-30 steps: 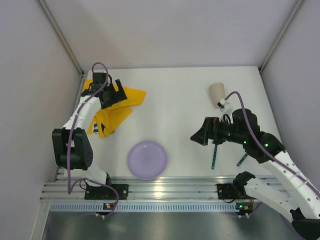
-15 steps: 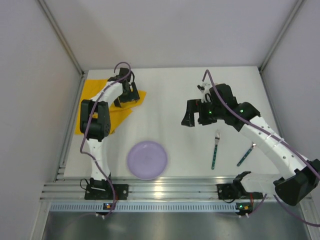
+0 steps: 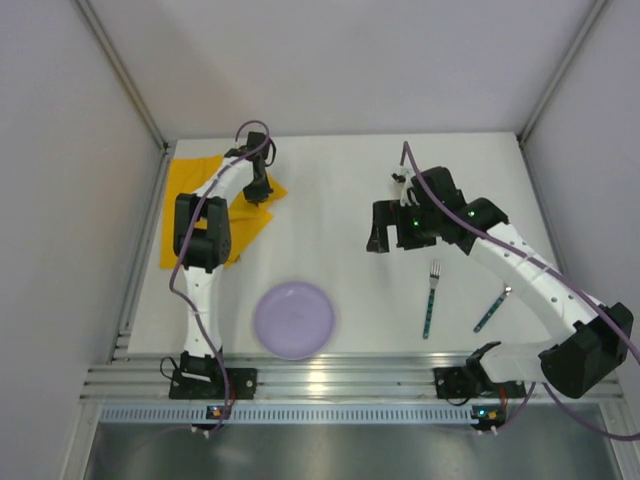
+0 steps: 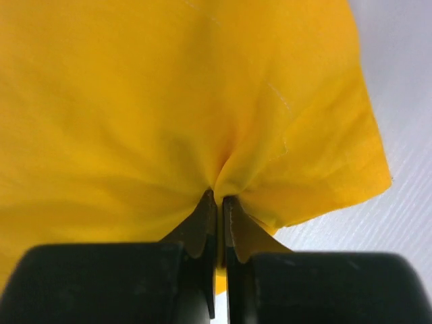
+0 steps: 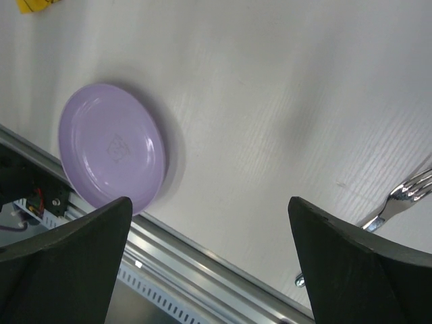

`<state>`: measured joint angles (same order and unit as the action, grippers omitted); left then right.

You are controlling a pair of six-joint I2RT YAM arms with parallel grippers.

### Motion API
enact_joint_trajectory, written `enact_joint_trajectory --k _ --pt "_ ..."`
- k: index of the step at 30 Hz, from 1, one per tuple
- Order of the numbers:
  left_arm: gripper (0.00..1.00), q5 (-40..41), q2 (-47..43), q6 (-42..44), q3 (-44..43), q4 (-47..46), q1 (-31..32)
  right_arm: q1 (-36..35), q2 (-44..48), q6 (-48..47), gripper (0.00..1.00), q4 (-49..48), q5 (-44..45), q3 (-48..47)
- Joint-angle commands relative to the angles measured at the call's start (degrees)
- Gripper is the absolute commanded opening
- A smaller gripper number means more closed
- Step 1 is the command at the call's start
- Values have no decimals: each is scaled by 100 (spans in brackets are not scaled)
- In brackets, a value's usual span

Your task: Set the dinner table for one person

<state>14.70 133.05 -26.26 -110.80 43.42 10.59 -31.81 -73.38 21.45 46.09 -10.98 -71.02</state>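
Observation:
The dinner table (image 3: 340,180) is a white top. A yellow cloth (image 3: 190,210) lies at its back left. My left gripper (image 3: 258,192) stands at the cloth's right corner. The left wrist view shows the left gripper (image 4: 219,200) shut, with a fold of the yellow cloth (image 4: 169,101) pinched and puckered between the tips. A purple plate (image 3: 293,318) sits near the front middle. A fork (image 3: 430,298) and a second teal-handled utensil (image 3: 492,310) lie at the front right. My right gripper (image 3: 382,232) hovers open over bare table behind the fork, holding nothing.
A ribbed aluminium rail (image 3: 330,380) runs along the near edge. Pale grey walls (image 3: 70,200) close in the left, back and right sides. In the right wrist view the plate (image 5: 111,148), fork tines (image 5: 406,192) and rail (image 5: 202,266) lie below the open right gripper (image 5: 210,200).
The left gripper moved right across the cloth and closed on its right corner. The right arm swung from beside the fork toward the back middle, then held nearly still, jaws wide.

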Motion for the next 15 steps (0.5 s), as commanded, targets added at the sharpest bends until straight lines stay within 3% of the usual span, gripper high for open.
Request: enact_joint_trajectory --k 1,5,10,11,12,13,14,15 --pt "0 -414 414 -81 6 105 13 96 -106 -150 100 111 132 -324" --pt "0 -521 186 -81 -362 210 171 131 -193 -220 100 67 132 -455" --pt "0 -1159 133 -414 -1592 571 723 210 -580 -492 100 76 167 -850" --pt "8 -1354 159 -502 -1889 580 821 219 -702 -545 100 59 175 -904" --pt "33 -1643 186 -703 -1962 510 918 237 -756 -563 100 32 184 -948" --pt "72 -1968 177 -827 -2015 431 1075 280 -817 -589 100 15 167 -1035" --pt "98 -2475 160 -967 -1954 291 1155 307 -931 -616 100 6 158 -1080" --pt "98 -2750 72 -1177 -1919 46 1234 325 -993 -651 100 -3 158 -1124"
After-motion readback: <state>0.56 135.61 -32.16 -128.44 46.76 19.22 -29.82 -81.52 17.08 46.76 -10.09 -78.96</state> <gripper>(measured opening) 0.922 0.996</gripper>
